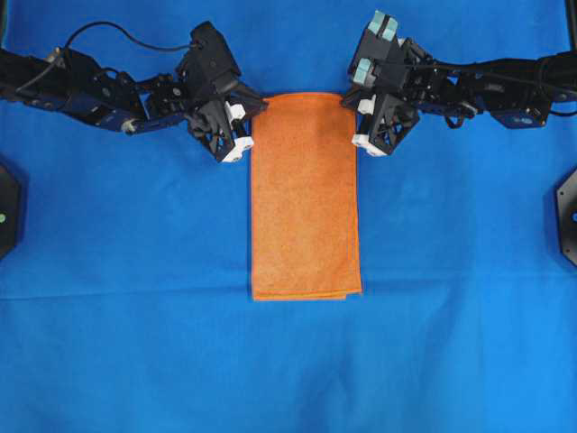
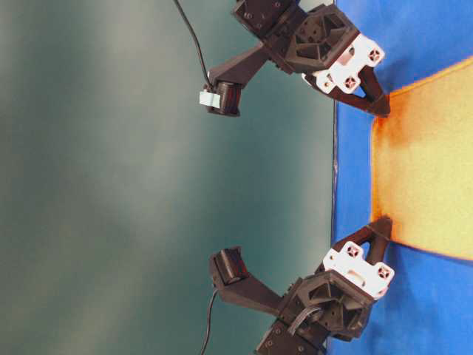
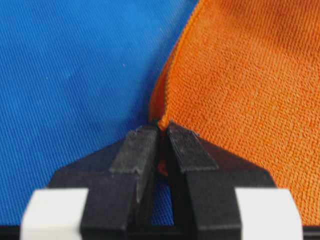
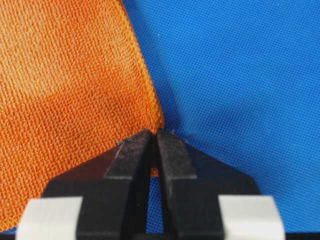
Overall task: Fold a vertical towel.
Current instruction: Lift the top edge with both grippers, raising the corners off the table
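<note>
The orange towel [image 1: 305,194] lies flat as a tall rectangle on the blue sheet, its long side running away from me. My left gripper [image 1: 260,105] is shut on the towel's far left corner [image 3: 161,122]. My right gripper [image 1: 347,102] is shut on the far right corner [image 4: 156,122]. Both corners are pinched between the black fingertips and lifted slightly off the sheet. In the table-level view the towel [image 2: 432,170] stretches between the two grippers. Its near edge shows two layers.
The large blue sheet [image 1: 135,271] covers the whole table. Black arm bases sit at the left edge [image 1: 7,207] and the right edge [image 1: 568,212]. Both arms reach in from the far corners.
</note>
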